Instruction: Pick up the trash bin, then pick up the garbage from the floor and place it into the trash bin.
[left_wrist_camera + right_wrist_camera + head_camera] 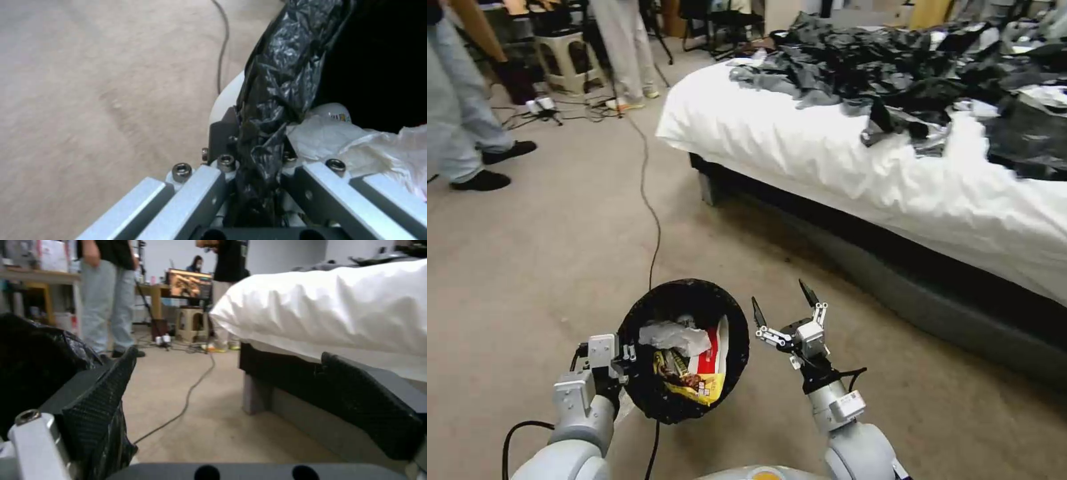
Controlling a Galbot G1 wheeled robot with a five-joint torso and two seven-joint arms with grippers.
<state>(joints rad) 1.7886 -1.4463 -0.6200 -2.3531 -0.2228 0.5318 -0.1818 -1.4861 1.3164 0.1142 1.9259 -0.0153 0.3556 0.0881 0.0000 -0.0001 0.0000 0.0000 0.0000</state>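
Head view: The small round white plastic trash bin lined with a crinkly black plastic bag [684, 350] is held off the tan carpeted floor [547, 253] in front of the robot, its mouth tilted toward the camera. The left gripper [620, 363] grips it at the rim on the robot's left side, so the opening stays reachable from the other side. Inside lies garbage: a crumpled white tissue [674, 335], a red-and-white paper carton [712, 350] and a yellow snack wrapper [690, 383]. The right gripper [786, 308] hovers just beside the bin's right rim, jaws spread wide and holding nothing. A bed with a white cover [854, 160] stands to the right. No litter is visible on the floor.

Left wrist view: The left gripper [260, 160] has its jaws closed on the rim, one finger [220, 133] outside against the white wall, the bag fold [276, 83] pinched between. This pinch grip on the rim carries the bin and, in all likelihood, keeps the liner from slipping. White tissue [338, 140] lies just inside.

Right wrist view: The right gripper [231, 400] points along the floor toward the bed frame [285, 380], jaws wide apart and empty. The black liner [40, 366] sits close by one finger [102, 390].
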